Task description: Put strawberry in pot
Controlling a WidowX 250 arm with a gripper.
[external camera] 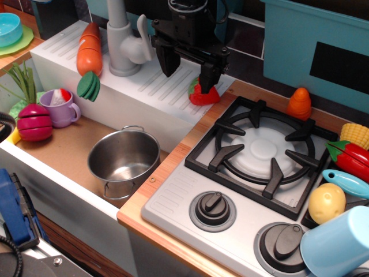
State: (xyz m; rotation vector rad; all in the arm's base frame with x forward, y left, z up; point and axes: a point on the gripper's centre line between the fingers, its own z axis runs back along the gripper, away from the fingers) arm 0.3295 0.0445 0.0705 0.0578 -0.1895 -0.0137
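The strawberry [202, 94], red with a green cap, lies on the white ribbed ledge behind the sink, next to the stove's back left corner. My black gripper [188, 72] hangs over the ledge with its jaws open. Its right finger [209, 74] stands right over the strawberry and hides its top; the left finger is well to the left of it. The shiny steel pot [95, 151] stands empty in the brown sink basin, in front of and to the left of the strawberry, lower than the ledge.
A grey faucet [124, 43] and a toy carrot [89, 49] are on the ledge to the left. A purple mug [60, 107] and a sliced purple vegetable [34, 121] sit in the sink. The stove grate [259, 150], an orange cone [300, 104], a red pepper [349, 157] and a blue cup [337, 242] are on the right.
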